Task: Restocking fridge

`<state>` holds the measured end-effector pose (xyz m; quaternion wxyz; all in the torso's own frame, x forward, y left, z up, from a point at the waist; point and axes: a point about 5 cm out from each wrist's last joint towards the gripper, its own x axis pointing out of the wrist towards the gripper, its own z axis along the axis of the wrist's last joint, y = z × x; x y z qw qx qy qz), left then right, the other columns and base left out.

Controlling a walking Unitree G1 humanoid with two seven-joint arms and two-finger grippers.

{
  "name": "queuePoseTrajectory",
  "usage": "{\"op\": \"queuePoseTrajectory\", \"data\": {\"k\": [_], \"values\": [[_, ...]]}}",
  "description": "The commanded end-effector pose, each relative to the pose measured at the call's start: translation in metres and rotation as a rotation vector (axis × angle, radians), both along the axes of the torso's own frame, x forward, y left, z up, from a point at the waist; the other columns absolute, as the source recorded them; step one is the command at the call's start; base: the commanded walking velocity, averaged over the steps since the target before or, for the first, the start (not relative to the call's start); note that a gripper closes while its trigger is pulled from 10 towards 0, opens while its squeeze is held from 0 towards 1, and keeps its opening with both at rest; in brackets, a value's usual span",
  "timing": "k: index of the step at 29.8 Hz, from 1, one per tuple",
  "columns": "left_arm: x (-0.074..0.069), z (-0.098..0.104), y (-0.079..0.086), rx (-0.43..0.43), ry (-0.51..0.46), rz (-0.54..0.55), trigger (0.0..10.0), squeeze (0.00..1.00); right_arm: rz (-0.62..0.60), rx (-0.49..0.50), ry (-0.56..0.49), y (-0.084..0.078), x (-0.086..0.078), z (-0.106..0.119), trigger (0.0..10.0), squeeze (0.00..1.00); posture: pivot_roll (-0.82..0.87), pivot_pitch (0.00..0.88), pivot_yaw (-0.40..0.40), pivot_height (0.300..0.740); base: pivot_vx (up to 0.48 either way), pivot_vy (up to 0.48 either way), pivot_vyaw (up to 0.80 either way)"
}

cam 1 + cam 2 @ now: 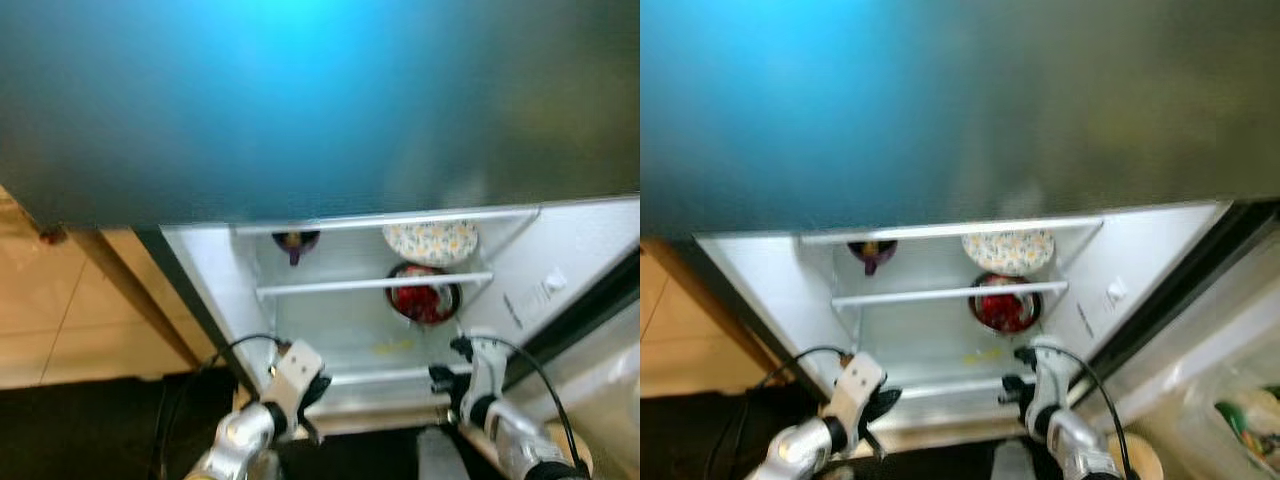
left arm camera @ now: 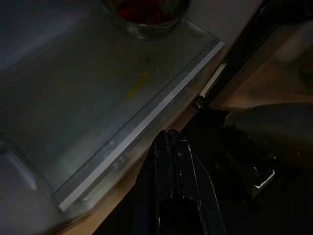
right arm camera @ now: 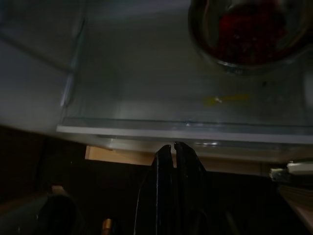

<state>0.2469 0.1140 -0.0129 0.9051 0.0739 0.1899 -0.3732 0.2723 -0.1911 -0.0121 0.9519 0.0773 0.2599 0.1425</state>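
Note:
The open fridge (image 1: 340, 310) stands before me, below a blurred dark blue-grey panel. A glass bowl of red food (image 1: 424, 296) sits on a glass shelf at the right, and shows again as the bowl (image 3: 247, 32) and the bowl (image 2: 144, 12). Above it is a flowered plate (image 1: 431, 241). A small purple cup (image 1: 295, 243) stands on the upper shelf at the left. My left gripper (image 2: 169, 139) is shut and holds nothing, just in front of the lower glass shelf (image 2: 98, 103). My right gripper (image 3: 172, 147) is shut too, empty, before that shelf's front edge (image 3: 186, 132).
The fridge door (image 1: 1200, 330) hangs open at the right, with items in its pocket (image 1: 1245, 420). A wooden cabinet edge (image 1: 120, 280) and tiled floor (image 1: 50, 310) lie at the left. A yellow smear (image 3: 225, 99) marks the lower shelf.

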Motion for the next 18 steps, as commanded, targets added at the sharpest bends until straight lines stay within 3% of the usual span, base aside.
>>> {"op": "queuePoseTrajectory", "data": {"k": [1, 18], "values": [[-0.009, -0.008, 0.0, 0.013, 0.029, -0.003, 10.0, 0.0, -0.013, -0.003, 0.02, -0.002, -0.005, -0.005, 10.0, 0.0, -0.02, 0.133, 0.0, 0.662, 0.0, 0.0, 0.0], [-0.03, -0.031, 0.027, 0.043, 0.155, 0.115, 10.0, 0.0, -0.036, 0.018, 0.038, -0.008, -0.013, -0.01, 10.0, 0.0, -0.02, 0.134, 0.0, 0.716, 0.0, 0.0, 0.0]]}}
